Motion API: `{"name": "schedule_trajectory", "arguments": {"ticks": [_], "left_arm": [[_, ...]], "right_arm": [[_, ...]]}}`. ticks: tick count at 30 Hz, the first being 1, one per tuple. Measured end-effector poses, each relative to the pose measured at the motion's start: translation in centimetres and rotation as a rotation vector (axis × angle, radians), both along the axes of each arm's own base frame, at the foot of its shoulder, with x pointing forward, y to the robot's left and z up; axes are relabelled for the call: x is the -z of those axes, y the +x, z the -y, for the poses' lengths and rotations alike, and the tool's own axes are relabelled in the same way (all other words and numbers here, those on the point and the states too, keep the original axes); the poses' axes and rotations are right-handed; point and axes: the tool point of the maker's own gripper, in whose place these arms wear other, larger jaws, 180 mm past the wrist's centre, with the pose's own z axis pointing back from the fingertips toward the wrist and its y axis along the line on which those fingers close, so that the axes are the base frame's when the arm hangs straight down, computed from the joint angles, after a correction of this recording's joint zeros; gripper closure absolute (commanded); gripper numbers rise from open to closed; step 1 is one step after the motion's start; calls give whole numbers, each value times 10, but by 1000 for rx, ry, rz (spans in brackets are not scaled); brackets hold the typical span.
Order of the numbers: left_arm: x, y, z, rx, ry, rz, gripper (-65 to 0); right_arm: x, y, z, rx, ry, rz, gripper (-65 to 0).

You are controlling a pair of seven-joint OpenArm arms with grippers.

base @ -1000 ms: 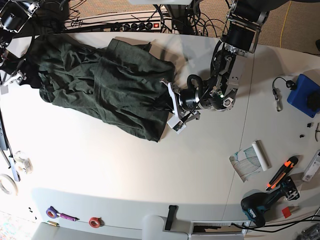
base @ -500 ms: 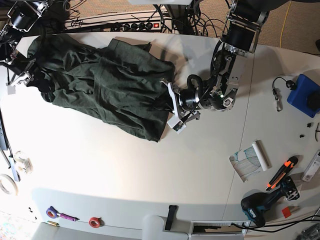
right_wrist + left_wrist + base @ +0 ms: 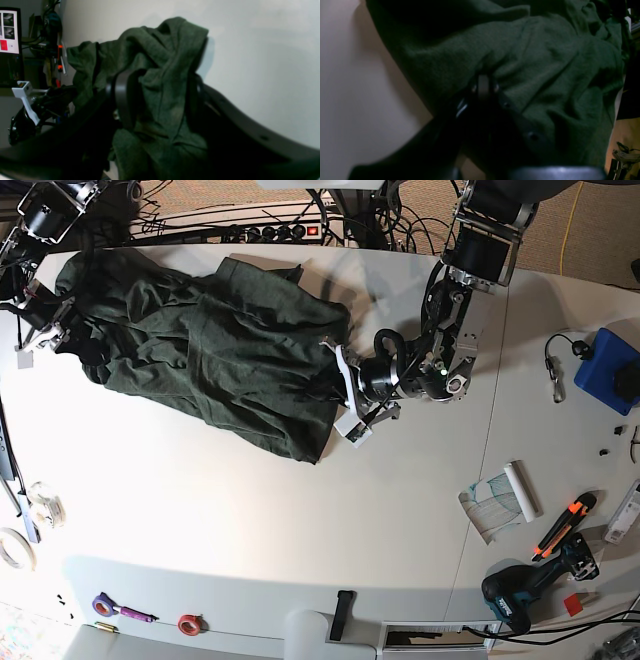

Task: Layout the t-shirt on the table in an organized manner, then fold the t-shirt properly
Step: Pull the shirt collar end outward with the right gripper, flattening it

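A dark green t-shirt (image 3: pixel 220 350) lies crumpled and stretched across the table's upper left. My left gripper (image 3: pixel 333 385) is at the shirt's right edge. The left wrist view shows this gripper (image 3: pixel 483 83) shut on a fold of the t-shirt (image 3: pixel 557 62). My right gripper (image 3: pixel 52 330) is at the shirt's far left end near the table edge. In the right wrist view, the t-shirt (image 3: pixel 162 62) is bunched and draped between the fingers (image 3: pixel 122 100), with the right gripper (image 3: pixel 160 107) part open around it.
A power strip (image 3: pixel 280 230) and cables run along the back edge. A blue box (image 3: pixel 610 370), a paper roll (image 3: pixel 500 500), an orange cutter (image 3: pixel 565 525) and a drill (image 3: pixel 525 585) lie at the right. Tape rolls (image 3: pixel 15 550) sit at the left edge.
My right gripper has shifted slightly right and to the front over the shirt's left end. The left arm has not moved.
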Motion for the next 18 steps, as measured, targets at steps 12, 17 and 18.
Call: {"name": "schedule_trajectory", "arguments": {"ticks": [12, 17, 18], "left_arm": [[0, 0, 0, 0, 0, 0, 0], [0, 0, 0, 0, 0, 0, 0], [0, 0, 0, 0, 0, 0, 0]], "right_arm": [[8, 2, -13, 3, 21, 12, -292], [14, 4, -30, -59, 29, -4, -271], [16, 5, -35, -84, 25, -14, -253]]}}
